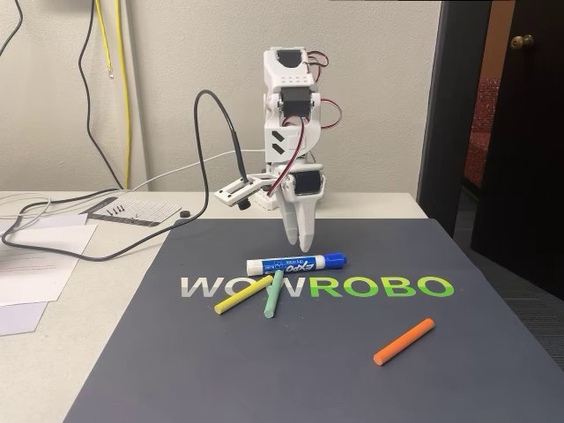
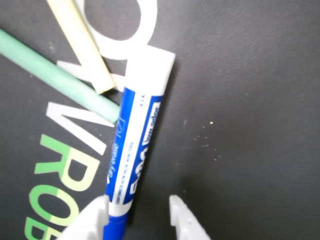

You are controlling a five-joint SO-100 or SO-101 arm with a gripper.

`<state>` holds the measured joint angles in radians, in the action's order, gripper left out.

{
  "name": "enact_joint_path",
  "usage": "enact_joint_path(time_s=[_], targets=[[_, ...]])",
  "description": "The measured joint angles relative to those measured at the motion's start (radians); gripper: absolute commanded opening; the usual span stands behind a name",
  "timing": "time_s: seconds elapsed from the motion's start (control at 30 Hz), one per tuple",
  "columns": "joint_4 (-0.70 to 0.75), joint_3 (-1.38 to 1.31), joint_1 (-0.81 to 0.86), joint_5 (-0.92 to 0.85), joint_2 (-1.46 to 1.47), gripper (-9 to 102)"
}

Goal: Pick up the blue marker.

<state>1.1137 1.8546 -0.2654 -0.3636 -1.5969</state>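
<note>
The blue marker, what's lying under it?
The blue marker lies flat on the dark mat, partly over its white lettering. The green stick ends at its side; any overlap is unclear.

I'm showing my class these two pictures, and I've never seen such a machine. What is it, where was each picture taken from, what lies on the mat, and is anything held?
It is a small white robot arm with a two-finger gripper. The fixed view faces it from the front; the wrist view rides on the arm and looks down. On the dark mat lie the blue marker, a yellow stick, a green stick and an orange stick. Nothing is held: the open gripper hangs over the marker.
</note>
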Motion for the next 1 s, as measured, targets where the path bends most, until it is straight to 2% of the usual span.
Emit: enact_joint_path(time_s=[0.3, 1.0], targets=[[0.017, -0.103, -0.011, 0.017, 0.164, 21], [0.002, -0.109, -0.021, 0.006, 0.219, 3]])
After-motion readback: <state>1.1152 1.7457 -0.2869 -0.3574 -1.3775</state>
